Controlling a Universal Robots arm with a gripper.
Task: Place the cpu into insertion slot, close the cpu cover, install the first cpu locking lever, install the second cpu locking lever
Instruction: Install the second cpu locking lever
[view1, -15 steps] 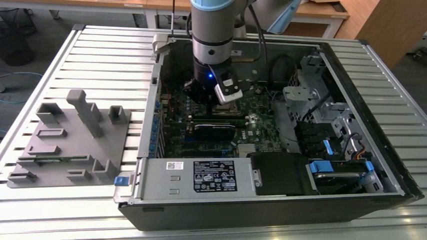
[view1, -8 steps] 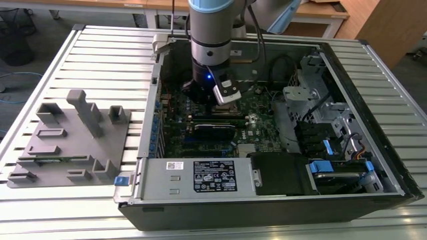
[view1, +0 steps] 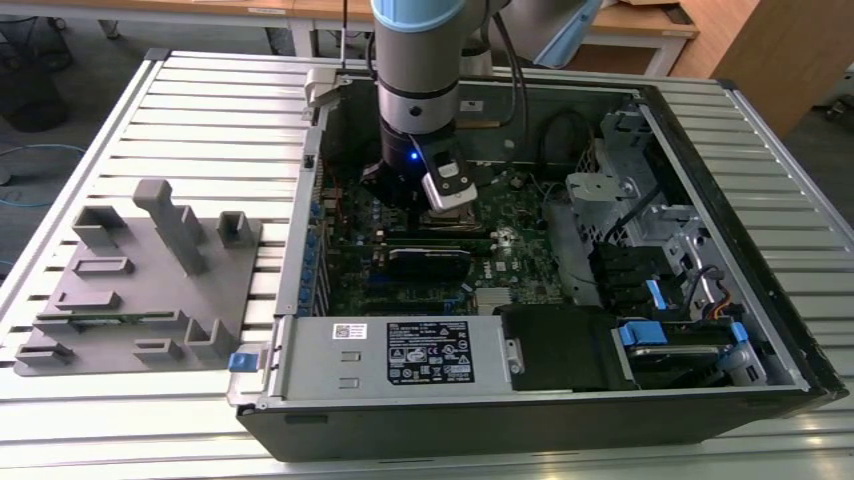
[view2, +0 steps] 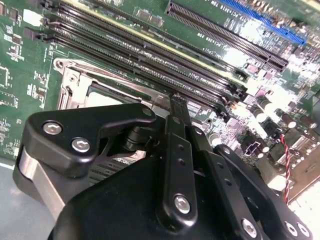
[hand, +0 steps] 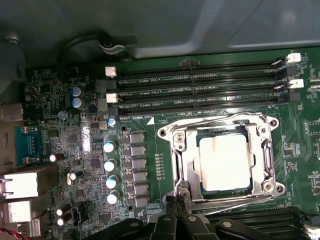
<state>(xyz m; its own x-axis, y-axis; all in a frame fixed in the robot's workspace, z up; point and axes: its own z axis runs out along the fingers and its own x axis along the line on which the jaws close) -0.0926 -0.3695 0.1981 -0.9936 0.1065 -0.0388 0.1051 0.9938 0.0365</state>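
In the first wrist view the cpu (hand: 225, 162), a pale silver square, lies flat in the insertion slot (hand: 172, 136). The silvery cpu cover (hand: 186, 160) lies down around it, and the chip shows through its window. One thin wire locking lever (hand: 215, 121) runs along the side by the memory slots. Another lever (hand: 235, 199) runs along the opposite side. My gripper (hand: 175, 202) is shut, its black fingertips at the socket's edge close to that second lever's end. The second wrist view shows the gripper (view2: 175, 102) with fingers together beside the slot (view2: 75, 92). In the exterior view the gripper (view1: 447, 205) hangs inside the case.
Long black memory slots (hand: 200, 92) flank the socket. A row of capacitors (hand: 110, 170) and rear ports (hand: 20, 185) stand nearby. The open computer case (view1: 694, 130) holds a power supply (view1: 414, 355) and drive cage (view1: 667, 300). A grey fixture (view1: 147, 280) sits at the exterior view's left.
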